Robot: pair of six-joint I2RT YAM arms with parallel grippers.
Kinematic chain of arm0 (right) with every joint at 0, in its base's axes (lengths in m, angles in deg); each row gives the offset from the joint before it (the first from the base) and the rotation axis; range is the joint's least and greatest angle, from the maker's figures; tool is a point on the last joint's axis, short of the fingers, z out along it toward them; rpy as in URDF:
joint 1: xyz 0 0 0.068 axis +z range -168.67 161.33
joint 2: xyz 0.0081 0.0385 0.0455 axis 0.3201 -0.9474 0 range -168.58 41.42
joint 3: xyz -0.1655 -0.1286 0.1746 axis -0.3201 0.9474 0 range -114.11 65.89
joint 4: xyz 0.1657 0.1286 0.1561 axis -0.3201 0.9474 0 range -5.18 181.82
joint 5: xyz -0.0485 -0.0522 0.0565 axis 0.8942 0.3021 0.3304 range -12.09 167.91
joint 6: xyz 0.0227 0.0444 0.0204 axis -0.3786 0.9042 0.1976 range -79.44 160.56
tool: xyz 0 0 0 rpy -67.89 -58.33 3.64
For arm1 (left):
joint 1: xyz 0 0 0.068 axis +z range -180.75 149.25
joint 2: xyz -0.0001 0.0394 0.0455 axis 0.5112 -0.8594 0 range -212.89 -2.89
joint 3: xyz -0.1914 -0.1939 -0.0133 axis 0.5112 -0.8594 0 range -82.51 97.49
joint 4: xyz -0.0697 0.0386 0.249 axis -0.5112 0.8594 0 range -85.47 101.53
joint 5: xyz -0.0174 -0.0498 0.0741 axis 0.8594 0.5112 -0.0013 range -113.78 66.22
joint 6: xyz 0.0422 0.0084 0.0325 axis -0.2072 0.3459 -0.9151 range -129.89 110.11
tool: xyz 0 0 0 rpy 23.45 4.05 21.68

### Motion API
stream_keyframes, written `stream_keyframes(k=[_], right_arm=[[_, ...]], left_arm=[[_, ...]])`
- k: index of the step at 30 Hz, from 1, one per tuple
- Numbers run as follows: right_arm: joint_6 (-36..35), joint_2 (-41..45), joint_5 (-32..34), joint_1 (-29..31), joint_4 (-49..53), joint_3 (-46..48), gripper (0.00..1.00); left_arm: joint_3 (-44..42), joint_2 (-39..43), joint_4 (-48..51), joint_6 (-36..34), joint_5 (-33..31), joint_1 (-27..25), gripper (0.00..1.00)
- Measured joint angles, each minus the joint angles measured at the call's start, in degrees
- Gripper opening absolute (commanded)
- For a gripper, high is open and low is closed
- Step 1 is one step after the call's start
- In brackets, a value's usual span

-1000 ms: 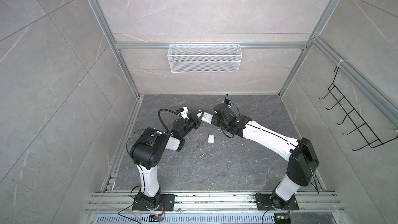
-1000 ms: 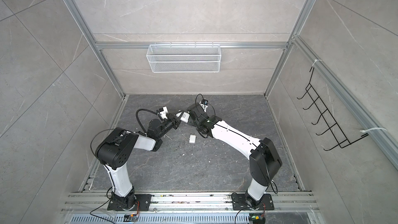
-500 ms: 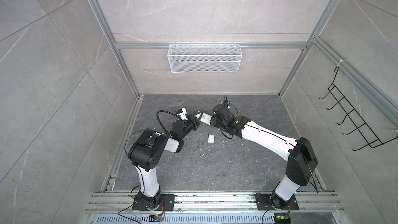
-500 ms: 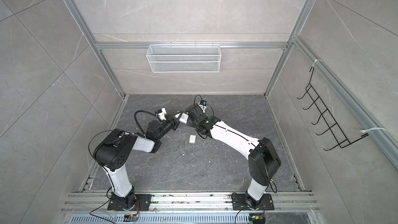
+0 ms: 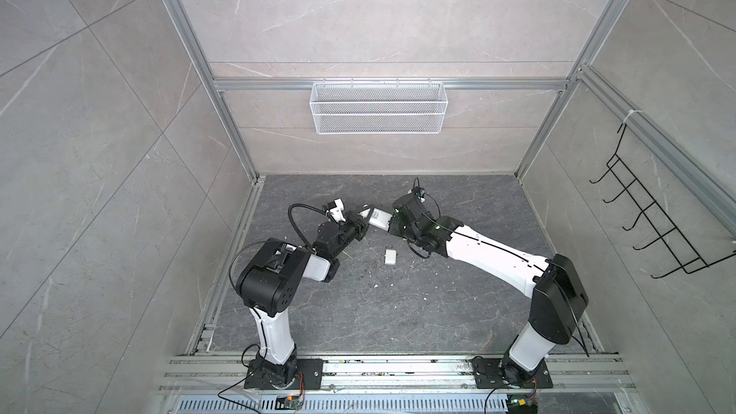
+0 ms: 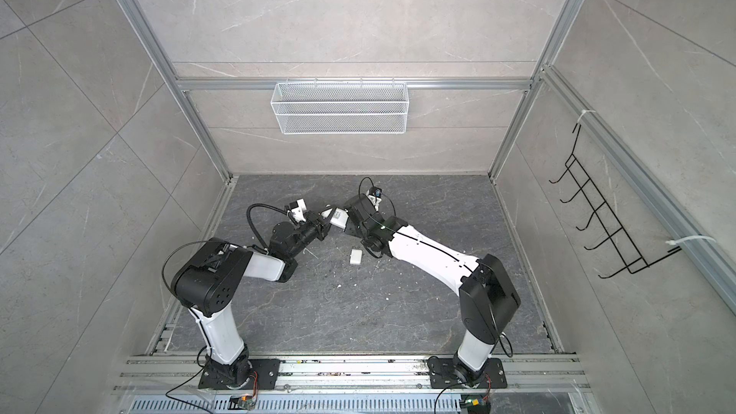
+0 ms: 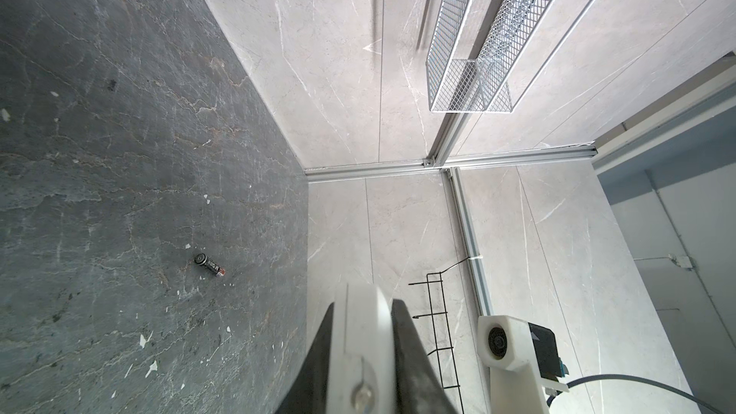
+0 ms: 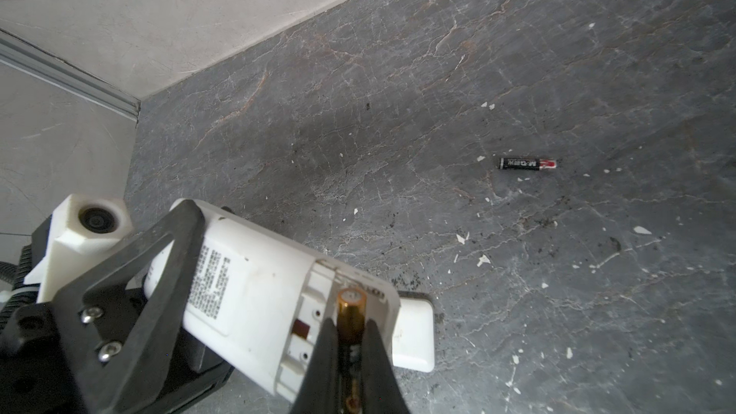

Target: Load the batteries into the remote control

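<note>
My left gripper (image 5: 363, 225) (image 7: 364, 306) is shut on the white remote control (image 5: 377, 219) (image 6: 339, 217) (image 8: 255, 296) and holds it off the floor, its open battery bay facing the right arm. My right gripper (image 5: 392, 225) (image 8: 347, 326) is shut on one of the batteries (image 8: 350, 310), whose gold end sits at the bay's edge. A second, dark battery (image 8: 526, 163) (image 7: 210, 265) lies loose on the grey floor beyond the remote. In the left wrist view the remote (image 7: 364, 336) fills the gap between the black fingers.
A small white cover piece (image 5: 390, 267) (image 6: 355, 256) (image 8: 414, 336) lies on the floor just below the grippers. White flecks dot the floor. A wire basket (image 5: 377, 113) hangs on the back wall and a black hook rack (image 5: 653, 225) on the right wall.
Almost nothing differs: the two joined grippers drift very slightly, and both grips stay as they were.
</note>
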Motion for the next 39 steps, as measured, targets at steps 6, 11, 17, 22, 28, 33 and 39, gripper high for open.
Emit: stream_keyframes(k=[6, 11, 17, 22, 28, 33, 39], right_arm=[[0.4, 0.0, 0.0, 0.0, 0.0, 0.0, 0.10], [0.5, 0.0, 0.0, 0.0, 0.0, -0.1, 0.26], [0.3, 0.0, 0.0, 0.2, 1.3, -0.4, 0.37], [-0.6, 0.4, 0.0, 0.2, 2.1, -1.3, 0.54], [-0.8, 2.9, -0.3, 0.0, 2.0, -3.3, 0.75], [8.4, 7.2, -3.5, -2.7, -6.1, 1.0, 0.79], [25.3, 9.2, -5.6, -5.7, -20.8, 14.7, 0.85]], left_arm=[[0.1, 0.0, 0.1, 0.0, 0.1, 0.1, 0.07], [0.2, 0.0, 0.2, 0.0, 0.3, 0.2, 0.07], [0.2, 0.2, 0.2, 0.0, 0.0, 0.5, 0.07], [0.2, 0.9, 0.1, 0.0, 0.0, 0.9, 0.07], [0.2, 0.9, 0.0, 0.0, -0.1, 0.9, 0.07], [0.1, 0.9, 0.0, 0.1, -1.5, 0.9, 0.06], [0.1, 0.9, 0.0, 0.3, -2.1, 0.9, 0.06]])
